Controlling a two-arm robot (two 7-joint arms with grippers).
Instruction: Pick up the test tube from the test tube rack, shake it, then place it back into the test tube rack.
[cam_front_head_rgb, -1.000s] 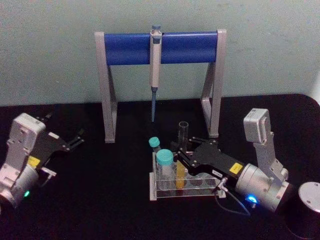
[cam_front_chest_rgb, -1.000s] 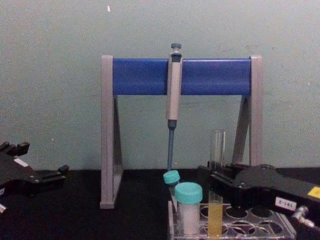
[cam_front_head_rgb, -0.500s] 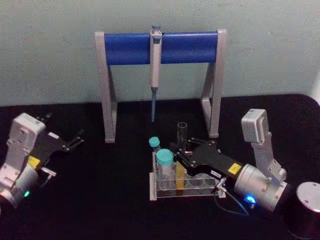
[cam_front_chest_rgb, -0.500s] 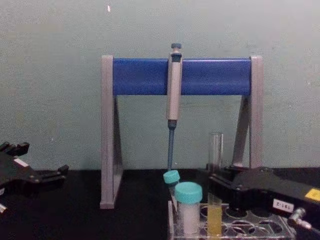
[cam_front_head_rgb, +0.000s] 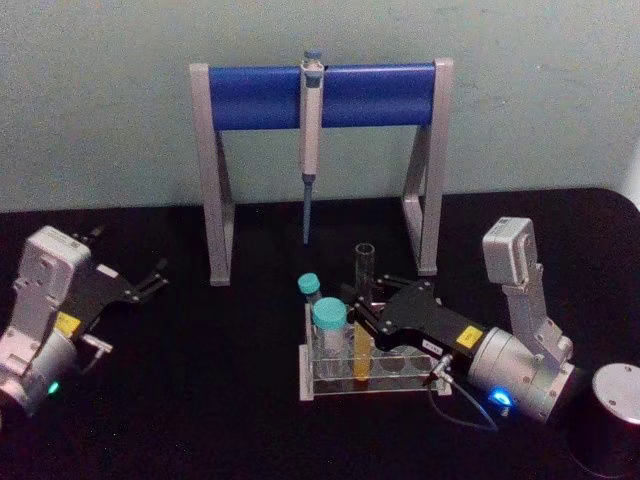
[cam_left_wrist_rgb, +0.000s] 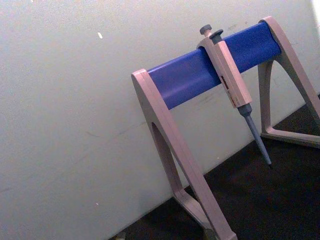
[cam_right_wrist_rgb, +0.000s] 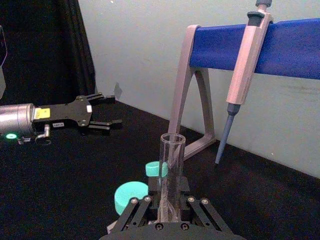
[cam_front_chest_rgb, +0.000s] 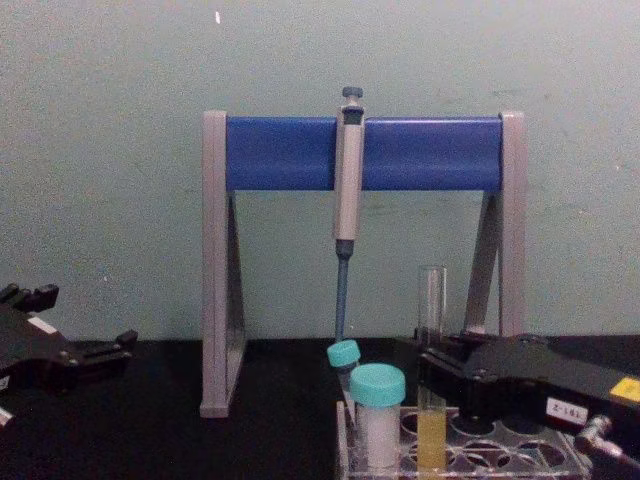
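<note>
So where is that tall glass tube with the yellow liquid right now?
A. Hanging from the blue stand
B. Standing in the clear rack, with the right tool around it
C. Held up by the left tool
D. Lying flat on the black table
B: the test tube stands upright in the test tube rack, with the right tool around its middle.

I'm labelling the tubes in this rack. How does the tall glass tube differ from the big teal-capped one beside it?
The test tube is tall, thin, clear and uncapped; the teal-capped tube is shorter, wider and closed. The test tube holds yellow liquid low down; the capped tube looks white. The right gripper has its fingers around the test tube; the capped tube is untouched. Both stand upright in the test tube rack.
</note>
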